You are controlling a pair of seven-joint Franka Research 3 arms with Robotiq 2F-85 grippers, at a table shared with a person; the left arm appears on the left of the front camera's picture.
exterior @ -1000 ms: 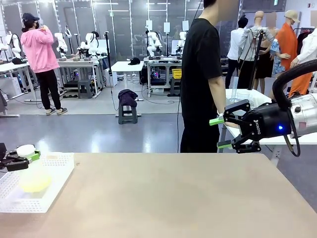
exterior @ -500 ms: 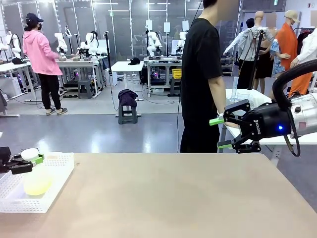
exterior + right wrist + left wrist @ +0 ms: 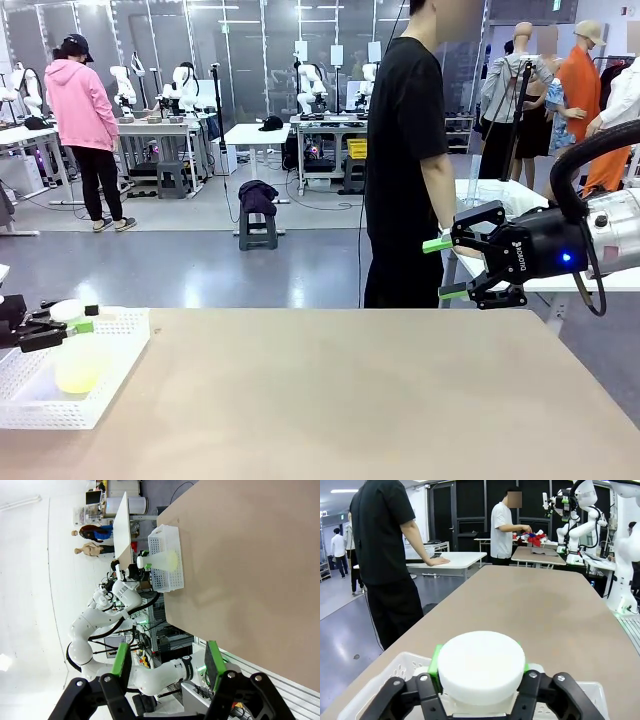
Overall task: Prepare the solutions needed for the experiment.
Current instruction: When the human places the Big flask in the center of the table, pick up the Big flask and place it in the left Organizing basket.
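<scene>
Flask in the basket, table otherwise bare.
My left gripper [image 3: 70, 318] stands released around the flask's [image 3: 78, 368] white cap [image 3: 481, 666] (yellow-green solution inside), in the white basket [image 3: 120, 345]; my right gripper [image 3: 438, 268] hangs spread, holding nothing, before a person [image 3: 405, 150].

A robotics lab: rows of workbenches [image 3: 160, 127] carrying white robot arms [image 3: 185, 85], grey floor, cables, people standing at benches.
</scene>
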